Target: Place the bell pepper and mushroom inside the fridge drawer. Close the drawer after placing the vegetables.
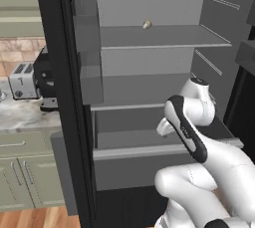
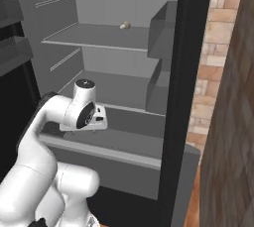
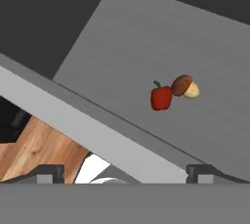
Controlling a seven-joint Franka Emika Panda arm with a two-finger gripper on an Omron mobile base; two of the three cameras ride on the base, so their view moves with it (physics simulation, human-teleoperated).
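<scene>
Pepper (image 3: 161, 98) and mushroom (image 3: 185, 86) lie touching in the drawer (image 3: 146, 37), beyond the front wall; gripper (image 3: 124, 173) hovers above, spread and empty.

1. I read flat, even rendered light in all views — no glare, no hard cast shadows.
2. The black fridge's grey interior shelves (image 1: 164, 37) look dim and low in contrast.
3. The glossy red bell pepper (image 3: 161, 97) and brown-capped mushroom (image 3: 185, 86) show crisp — edges elsewhere are slightly soft and pixelated.
</scene>
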